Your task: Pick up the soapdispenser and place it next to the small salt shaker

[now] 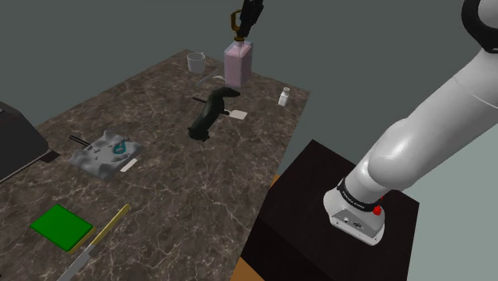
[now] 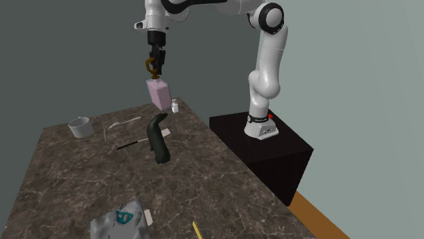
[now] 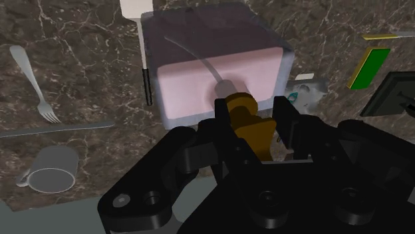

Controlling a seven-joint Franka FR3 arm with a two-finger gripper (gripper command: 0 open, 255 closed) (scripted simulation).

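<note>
Claw [image 2: 155, 68] is clamped tight on the dispenser [image 1: 238, 65] by its brown pump [image 3: 251, 125], so the pinkish bottle hangs right under it, a bit tilted. Arm's stretched out high over the tabletop [image 1: 167, 168] with the wrist pointing down. Shaker [image 1: 283, 96] stands below the claw, near the bottle.

Pretty cluttered dark marbled worktop [image 1: 183, 184] tbh: a grey mug [image 1: 195, 61], fork [image 3: 30, 80], small white shaker [image 1: 283, 96], toppled dark object [image 1: 209, 113] and green pad [image 1: 61, 225] are scattered across it.
</note>
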